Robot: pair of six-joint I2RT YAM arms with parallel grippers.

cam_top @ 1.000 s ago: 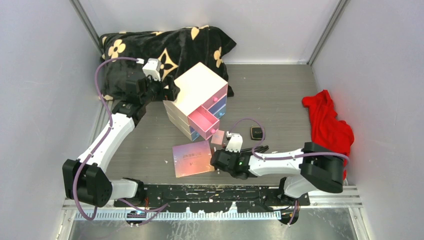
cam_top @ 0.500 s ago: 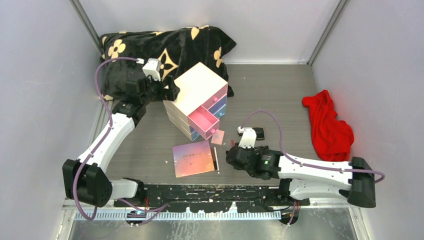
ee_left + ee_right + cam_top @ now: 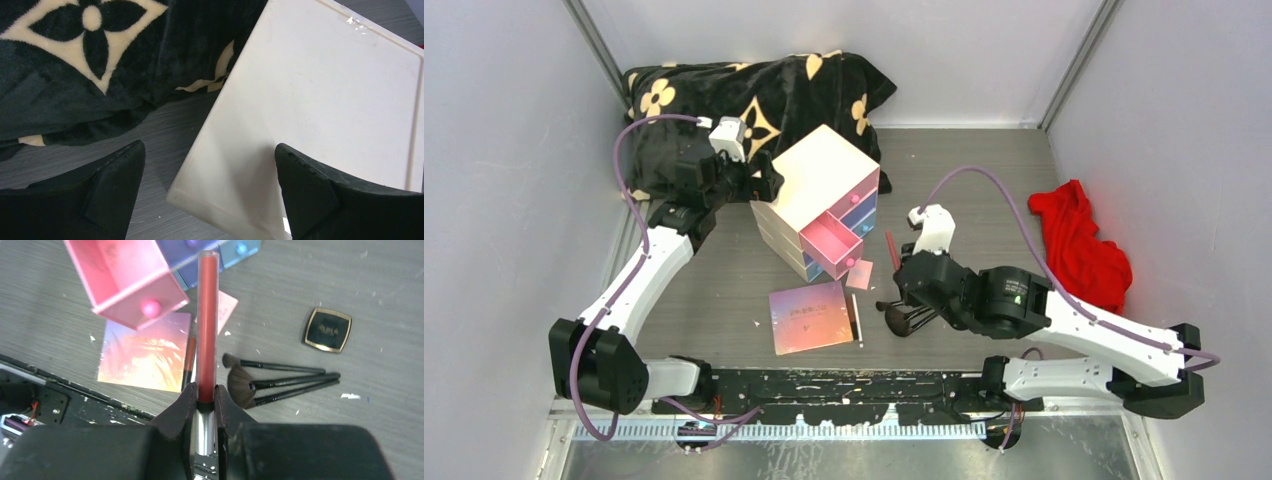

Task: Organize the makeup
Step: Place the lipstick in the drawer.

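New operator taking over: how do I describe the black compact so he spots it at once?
Find the drawer box with its open pink drawer. In the right wrist view, three brushes lie beside it; the compact lies by their handle ends, not touching. It is the only flat black piece with a gold rim.

In the top view, the right arm (image 3: 1064, 312) hides the black compact (image 3: 327, 330).
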